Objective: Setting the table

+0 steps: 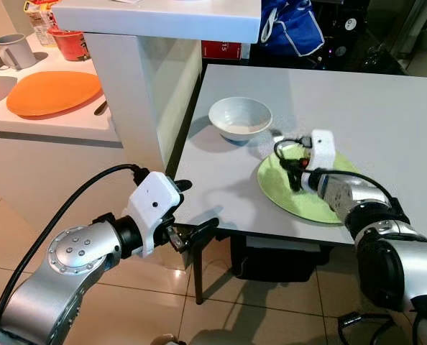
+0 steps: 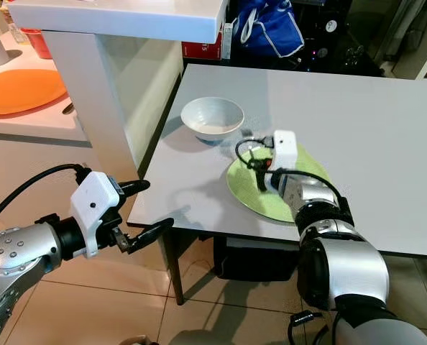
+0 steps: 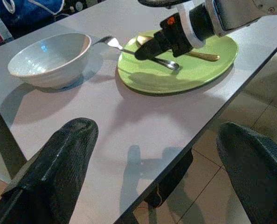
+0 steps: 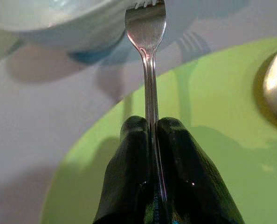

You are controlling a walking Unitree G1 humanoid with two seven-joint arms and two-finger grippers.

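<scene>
Right gripper [image 4: 150, 140] was clamped mid-handle on the thin, stiff, slippery-looking silver metal fork [image 4: 146, 28] over the round green plate [image 1: 318, 205] beside the white ceramic bowl [image 1: 240, 118], left gripper [image 1: 192, 215] spread apart off the white table [image 1: 386, 108] edge.

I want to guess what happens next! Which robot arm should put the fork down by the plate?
The right one, probably. Its right gripper is already shut on the fork above the green plate. The left gripper is open, off the table's edge.
</scene>
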